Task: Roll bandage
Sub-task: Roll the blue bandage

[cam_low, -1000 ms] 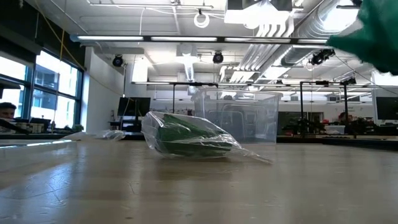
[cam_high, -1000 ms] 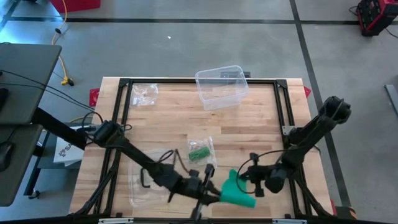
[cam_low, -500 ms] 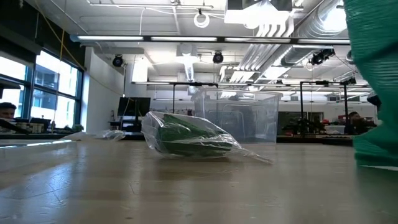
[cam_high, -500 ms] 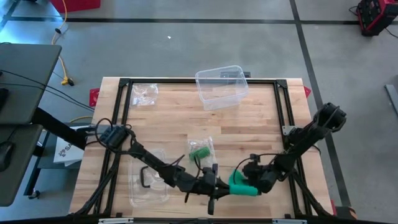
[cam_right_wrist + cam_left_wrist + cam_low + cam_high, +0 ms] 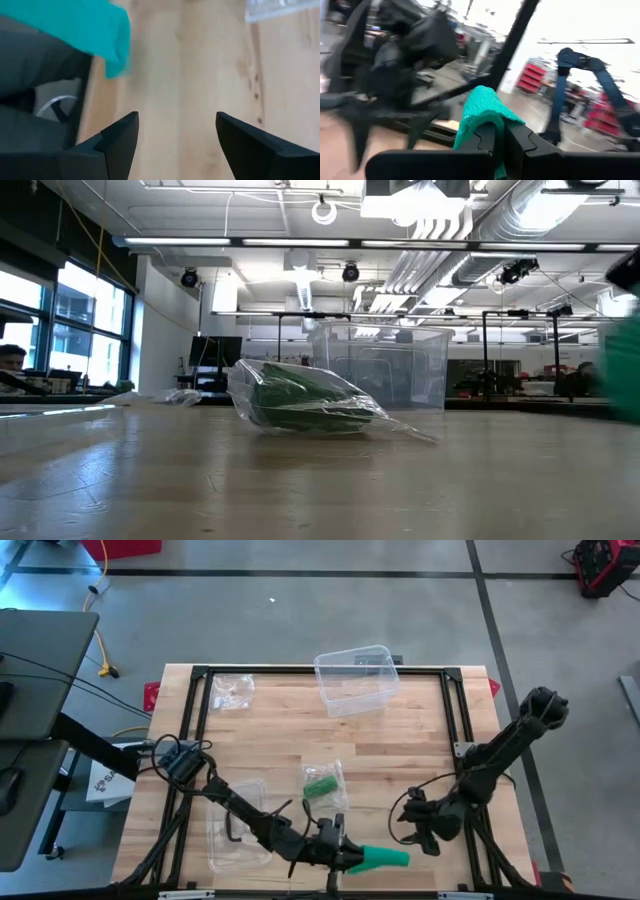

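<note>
A teal-green bandage (image 5: 386, 858) sticks out toward the table's right from my left gripper (image 5: 348, 858), which is shut on it near the table's front edge. In the left wrist view the bandage (image 5: 481, 111) rises as a bunched strip from between the fingers. My right gripper (image 5: 418, 830) stands open a little to the right of the bandage and touches nothing. Its wrist view shows the bandage (image 5: 75, 22) at the upper left, outside the wide gap between its fingers (image 5: 175, 135). The low view shows only a green blur (image 5: 627, 375) at the right edge. My left gripper pinches one end of the bandage (image 5: 492, 131) between its two fingers. The fingers come about level from the table's left and lie along the strip. The rest of the bandage (image 5: 392, 858) reaches out past the fingertips toward the right; whether it touches the table I cannot tell.
A clear plastic box (image 5: 356, 679) stands at the far middle. A plastic bag holding a green roll (image 5: 322, 783) lies at the centre, a clear bag (image 5: 232, 690) at the far left, and a clear tray (image 5: 236, 832) at the near left. Black frame rails (image 5: 455, 710) run along the table's sides.
My right gripper has opened, let go of the bandage and drawn back toward the table's right edge. My left gripper has sunk and rolled with the bandage still in its hold. The bandage, earlier spread between both grippers, now juts as a narrow strip from the left one.
</note>
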Robot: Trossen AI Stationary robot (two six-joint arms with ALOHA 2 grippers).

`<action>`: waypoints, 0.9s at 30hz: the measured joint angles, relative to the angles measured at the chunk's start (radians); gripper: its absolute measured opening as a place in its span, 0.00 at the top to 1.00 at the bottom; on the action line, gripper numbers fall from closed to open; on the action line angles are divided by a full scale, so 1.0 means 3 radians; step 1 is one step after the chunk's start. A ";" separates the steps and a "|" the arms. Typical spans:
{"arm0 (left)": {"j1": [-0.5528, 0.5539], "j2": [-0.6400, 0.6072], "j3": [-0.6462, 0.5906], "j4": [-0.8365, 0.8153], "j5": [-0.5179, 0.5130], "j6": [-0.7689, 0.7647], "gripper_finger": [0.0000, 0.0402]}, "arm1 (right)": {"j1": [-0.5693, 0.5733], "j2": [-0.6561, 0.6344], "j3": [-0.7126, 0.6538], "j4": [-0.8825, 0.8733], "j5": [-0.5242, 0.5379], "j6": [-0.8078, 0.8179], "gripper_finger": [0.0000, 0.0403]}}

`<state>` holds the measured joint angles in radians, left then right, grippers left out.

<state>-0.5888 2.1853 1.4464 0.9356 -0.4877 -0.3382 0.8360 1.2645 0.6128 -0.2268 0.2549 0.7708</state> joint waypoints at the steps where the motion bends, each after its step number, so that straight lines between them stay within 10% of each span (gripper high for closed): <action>1: -0.0007 0.0000 0.0000 -0.0013 -0.0102 0.0000 0.99 | 0.0055 -0.0055 0.0000 0.0010 0.0034 0.0002 0.36; 13: 0.0267 0.0000 0.0000 -0.0668 -0.0948 -0.0274 0.99 | 0.1063 0.0544 0.0104 0.0398 0.0238 0.0647 0.38; 27: 0.0610 -0.0001 0.0000 -0.1604 -0.1115 -0.0697 0.99 | 0.0092 0.1636 0.1139 -0.0292 0.0923 -0.1110 0.53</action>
<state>-0.4057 2.1849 1.4464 0.4544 -0.8222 -0.5474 0.8635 1.7554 0.9546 -0.3143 0.5317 0.4378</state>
